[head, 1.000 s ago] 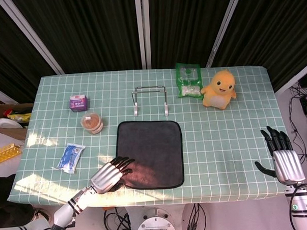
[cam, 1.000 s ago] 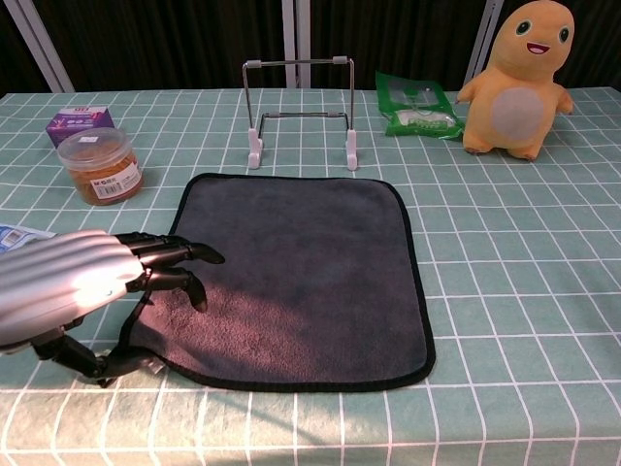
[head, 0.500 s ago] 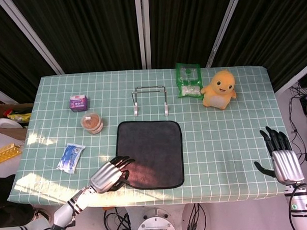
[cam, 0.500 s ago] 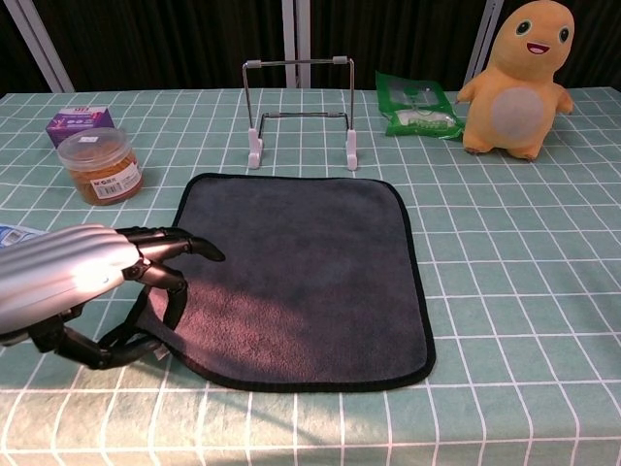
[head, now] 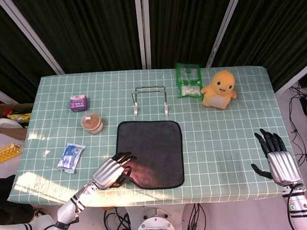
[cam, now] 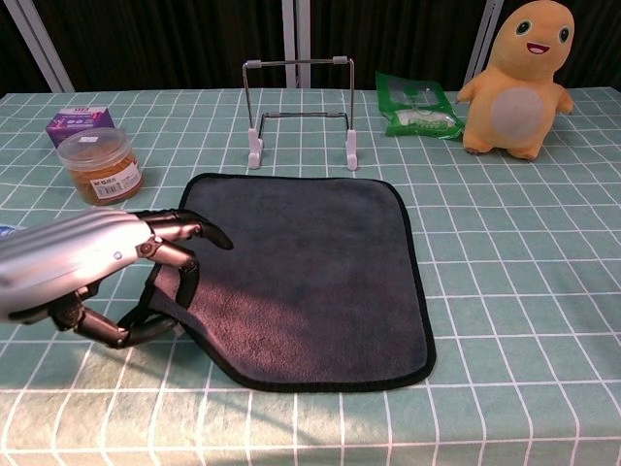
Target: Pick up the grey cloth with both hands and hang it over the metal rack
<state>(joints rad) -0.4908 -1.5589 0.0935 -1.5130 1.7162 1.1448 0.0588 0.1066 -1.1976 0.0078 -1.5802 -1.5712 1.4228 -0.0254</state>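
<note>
The grey cloth [head: 152, 151] [cam: 306, 272] with a black hem lies flat on the table's middle. Its near left corner is lifted and curled inward, pinched between the thumb and fingers of my left hand [head: 111, 172] [cam: 92, 267]. Behind the cloth stands the metal rack [head: 150, 99] [cam: 299, 109] on white feet, bare. My right hand [head: 276, 157] hovers at the table's right front edge, fingers spread and holding nothing, well away from the cloth. The chest view does not show it.
A clear-lidded jar [head: 92, 123] [cam: 100, 164] and a purple box [head: 78, 102] [cam: 80, 123] sit left of the cloth. A blue-white packet [head: 70, 157] lies front left. A green packet [head: 188, 80] [cam: 418, 105] and yellow plush toy [head: 219, 89] [cam: 519, 76] stand back right.
My left hand's fingers have closed on the cloth's near left corner and drawn it up and inward, so the hem there has shifted right. My right hand drifted slightly inward.
</note>
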